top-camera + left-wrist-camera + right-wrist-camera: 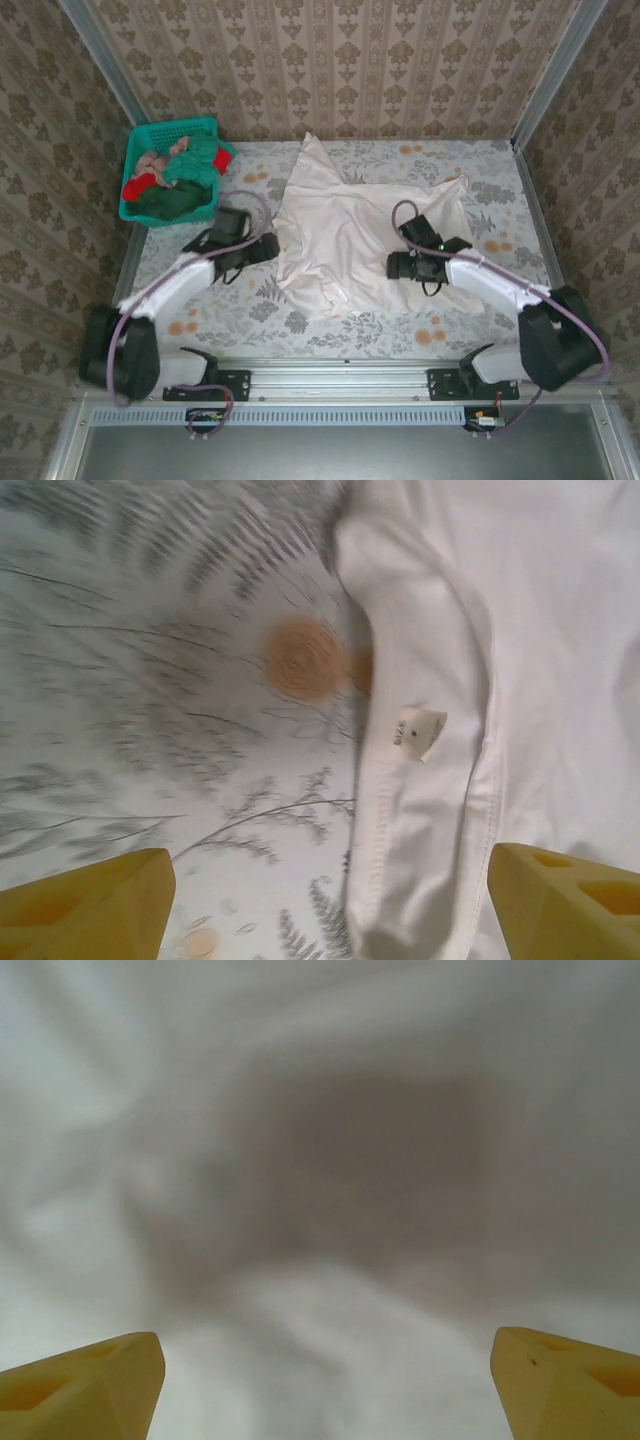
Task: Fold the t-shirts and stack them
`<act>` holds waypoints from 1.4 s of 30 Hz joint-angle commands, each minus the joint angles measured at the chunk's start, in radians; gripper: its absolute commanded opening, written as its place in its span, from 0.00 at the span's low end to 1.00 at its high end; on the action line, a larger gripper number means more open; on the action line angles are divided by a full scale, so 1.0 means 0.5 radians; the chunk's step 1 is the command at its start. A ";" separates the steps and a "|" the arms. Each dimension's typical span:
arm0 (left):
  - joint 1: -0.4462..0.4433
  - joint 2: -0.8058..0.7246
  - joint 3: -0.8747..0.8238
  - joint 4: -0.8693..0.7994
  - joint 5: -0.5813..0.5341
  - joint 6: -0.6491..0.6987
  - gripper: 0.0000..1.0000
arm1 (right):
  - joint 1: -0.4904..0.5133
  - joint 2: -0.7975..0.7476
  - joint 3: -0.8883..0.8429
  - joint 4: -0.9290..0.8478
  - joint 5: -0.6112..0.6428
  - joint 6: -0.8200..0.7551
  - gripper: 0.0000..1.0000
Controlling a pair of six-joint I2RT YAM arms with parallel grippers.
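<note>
Yellow plastic fingers (90, 910) of the left gripper (320, 920) frame the bottom of the left wrist view. They stand wide apart and released, with nothing between them. Below them lies the ribbed neckline of the large plain white t-shirt (560, 630), its small sewn-in label (418, 730) turned up, and beside it the floral-printed table covering (150, 730) with an orange blossom (300, 658).

In the right wrist view the right gripper (320, 1390) also has its yellow fingers (85, 1390) spread wide and grasps nothing. It hovers over rumpled white cloth that is blurred and shadowed.

From above, the white t-shirt (340, 240) lies spread but creased in the middle of the table (230, 310), with one corner pointing toward the far wall. The left gripper (262, 247) sits just beside the shirt's left edge. The right gripper (400, 265) is over the shirt's right part.

A teal plastic lattice basket (150, 135) stands at the far left corner, well apart from the white shirt. It holds a heap of other t-shirts: a red one (140, 187), a dark green one (175, 200), a pale pink one (155, 162) and a teal one (205, 155).
</note>
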 commanded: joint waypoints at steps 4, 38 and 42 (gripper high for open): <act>0.041 0.831 0.802 -0.146 -0.079 0.283 0.84 | -0.461 0.571 0.707 -0.153 0.319 -0.163 0.83; 0.010 1.446 1.361 -0.038 0.239 0.395 0.73 | -0.905 1.867 2.621 -0.851 0.119 -0.306 0.55; 0.012 1.618 1.496 -0.075 0.251 0.387 0.55 | -0.909 1.533 2.225 -0.731 0.101 -0.298 0.64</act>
